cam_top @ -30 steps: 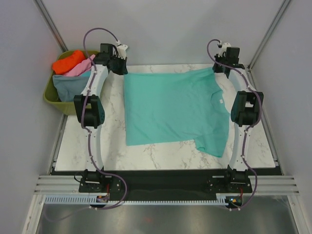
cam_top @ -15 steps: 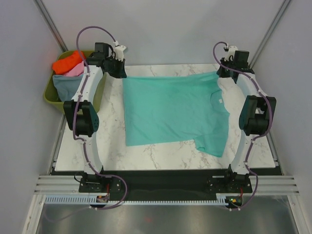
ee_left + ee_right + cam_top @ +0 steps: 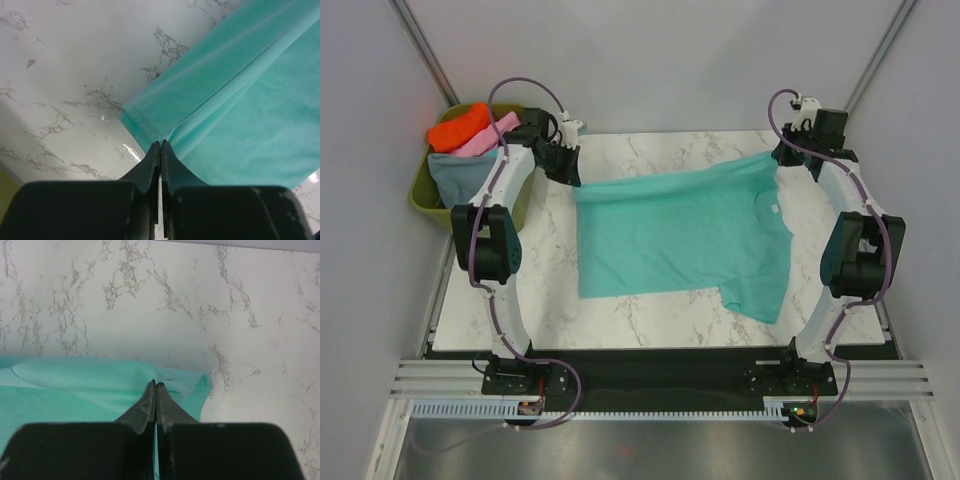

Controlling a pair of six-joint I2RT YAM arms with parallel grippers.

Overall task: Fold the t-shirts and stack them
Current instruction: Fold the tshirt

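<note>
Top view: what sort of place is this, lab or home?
Probably a lab test cell: bare grey walls, left arm and right arm bolted by a marble-pattern table, tub of t-shirts.

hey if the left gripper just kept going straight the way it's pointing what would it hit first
The teal shirt pinched in the left gripper itself, then likely the table right beneath that edge, though the gap is hard to judge.

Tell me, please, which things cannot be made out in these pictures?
- Top view: piled shirts in the tub, partly covered by the left arm.
- Top view: white neck label on the teal-green t-shirt, too small to read.
- Wrist views: cloth pinched by left gripper and right gripper, hidden between closed jaws.
</note>
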